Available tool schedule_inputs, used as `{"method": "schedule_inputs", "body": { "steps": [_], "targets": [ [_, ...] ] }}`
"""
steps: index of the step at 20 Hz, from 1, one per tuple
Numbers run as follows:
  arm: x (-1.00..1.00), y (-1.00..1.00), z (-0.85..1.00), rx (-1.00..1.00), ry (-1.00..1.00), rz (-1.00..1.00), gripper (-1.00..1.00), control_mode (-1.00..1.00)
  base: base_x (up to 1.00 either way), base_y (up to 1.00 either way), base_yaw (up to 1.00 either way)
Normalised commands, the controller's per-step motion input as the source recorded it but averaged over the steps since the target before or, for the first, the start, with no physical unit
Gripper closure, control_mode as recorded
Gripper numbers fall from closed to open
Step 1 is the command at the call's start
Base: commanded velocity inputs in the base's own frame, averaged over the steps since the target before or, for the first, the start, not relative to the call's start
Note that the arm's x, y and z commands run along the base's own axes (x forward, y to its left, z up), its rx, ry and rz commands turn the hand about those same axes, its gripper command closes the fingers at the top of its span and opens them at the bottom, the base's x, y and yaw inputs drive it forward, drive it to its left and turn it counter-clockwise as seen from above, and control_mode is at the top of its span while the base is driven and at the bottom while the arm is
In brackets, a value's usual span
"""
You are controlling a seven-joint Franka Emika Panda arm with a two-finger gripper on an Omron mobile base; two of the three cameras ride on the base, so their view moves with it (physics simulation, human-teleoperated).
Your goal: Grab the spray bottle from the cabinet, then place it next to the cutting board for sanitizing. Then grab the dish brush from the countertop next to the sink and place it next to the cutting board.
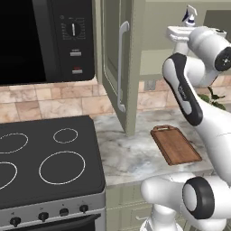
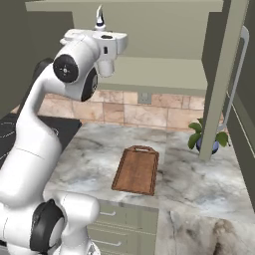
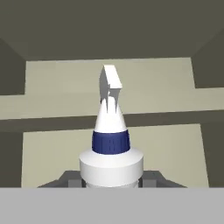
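Observation:
My gripper [image 3: 111, 177] is shut on the white body of the spray bottle [image 3: 110, 131], whose blue collar and nozzle point away from the hand. The hand is raised in front of the open cabinet [image 2: 149, 69], with the spray bottle's nozzle [image 2: 100, 19] sticking up above it and the gripper [image 1: 185, 28] high at the right. The cabinet door [image 1: 115, 58] stands swung open. Below, the brown cutting board [image 1: 176, 144] lies flat on the marble countertop [image 1: 126, 155], also seen as cutting board [image 2: 137, 169]. The dish brush and the sink are out of view.
A black stove top [image 1: 45, 162] fills the left, with a microwave [image 1: 40, 36] above it. A small potted plant [image 2: 206, 137] stands by the right cabinet door [image 2: 219, 74]. Green drawers [image 2: 124, 219] sit under the counter edge.

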Motion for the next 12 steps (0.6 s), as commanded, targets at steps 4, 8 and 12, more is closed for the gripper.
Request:
{"method": "schedule_inputs", "body": {
  "steps": [4, 8, 12],
  "targets": [
    [-0.6, -0.23, 0.3, -0.04, 0.16, 0.0, 1.0, -1.0, 0.0, 0.0, 0.0],
    [-0.63, -0.22, -0.04, -0.01, 0.04, -0.01, 1.0, -1.0, 0.0, 0.0, 0.0],
    [-0.66, -0.18, -0.46, 0.0, -0.06, 0.0, 1.0, -1.0, 0.0, 0.0, 0.0]
  ]
}}
